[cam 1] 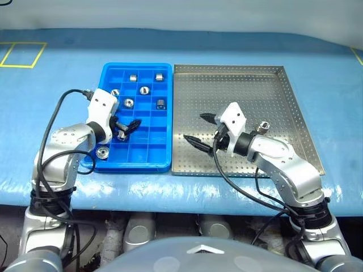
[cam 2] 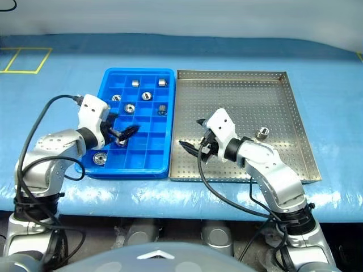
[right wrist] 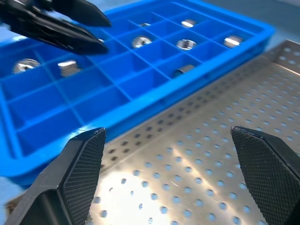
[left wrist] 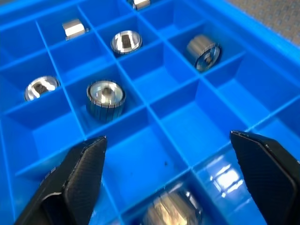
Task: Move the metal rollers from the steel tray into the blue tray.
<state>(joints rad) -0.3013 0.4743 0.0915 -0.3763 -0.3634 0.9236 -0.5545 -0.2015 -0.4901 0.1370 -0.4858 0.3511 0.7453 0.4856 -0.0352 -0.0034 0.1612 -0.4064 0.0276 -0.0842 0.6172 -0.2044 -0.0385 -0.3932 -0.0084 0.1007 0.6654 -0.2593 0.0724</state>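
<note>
The blue tray (cam 1: 164, 153) lies left of the steel tray (cam 1: 244, 73). Several metal rollers sit in its compartments, such as one (cam 1: 129, 103) mid-tray and one (cam 1: 103, 152) at the near left corner. My left gripper (cam 1: 127, 128) hovers open over the tray's near left part. In the left wrist view a roller (left wrist: 171, 208) rests in the compartment just below its spread fingers (left wrist: 79, 173). One roller (cam 1: 264, 126) stands on the steel tray beside my right wrist. My right gripper (cam 1: 197, 128) is open and empty over the steel tray's near left area, pointing toward the blue tray.
Both trays rest on a blue-covered table (cam 1: 57, 85) whose front edge runs just below them. Yellow tape lines (cam 1: 22, 55) mark the far left. My left gripper (right wrist: 61, 23) shows over the blue tray in the right wrist view.
</note>
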